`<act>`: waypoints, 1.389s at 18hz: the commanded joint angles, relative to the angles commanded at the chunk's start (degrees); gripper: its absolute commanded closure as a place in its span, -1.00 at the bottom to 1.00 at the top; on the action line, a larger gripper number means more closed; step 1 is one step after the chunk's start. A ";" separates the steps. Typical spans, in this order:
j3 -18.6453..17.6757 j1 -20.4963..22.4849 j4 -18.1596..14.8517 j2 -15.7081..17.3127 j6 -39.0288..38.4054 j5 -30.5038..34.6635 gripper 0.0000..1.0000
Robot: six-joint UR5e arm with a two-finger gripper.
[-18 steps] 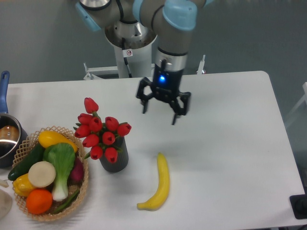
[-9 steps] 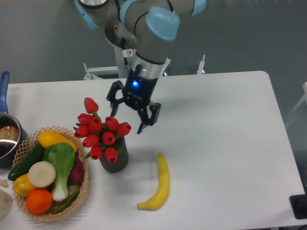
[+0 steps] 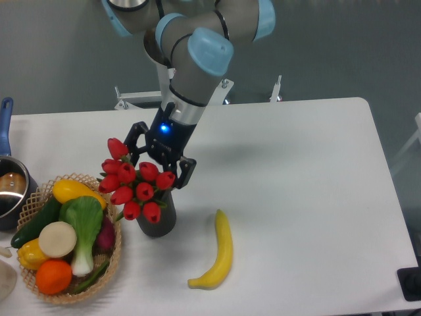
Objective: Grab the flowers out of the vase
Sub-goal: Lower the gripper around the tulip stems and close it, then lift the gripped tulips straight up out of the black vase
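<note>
Flowers (image 3: 135, 183): bunch of red tulip buds, closed, green leaf bits showing at the edges; cluster spreads wider than its holder and leans up and to the left, one bud standing highest at upper left. The black fingers (image 3: 185, 172) straddle the top of the bunch, one at the upper-left bud, the other beside the rightmost bud; contact cannot be told. Vase (image 3: 156, 219): short dark cylinder, upright, directly below the fingers, stems seated in its mouth, upper part hidden by the buds.

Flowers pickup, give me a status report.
Gripper open, straddling the top of the tulips. Tulips in the vase, not gripped. Nothing blocking.
</note>
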 joint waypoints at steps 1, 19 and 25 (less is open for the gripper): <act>0.00 0.09 -0.09 -0.09 0.09 -0.18 1.00; 2.89 4.48 -2.02 11.50 -7.55 -4.39 1.00; 8.86 8.08 -3.08 13.97 -14.39 -8.44 1.00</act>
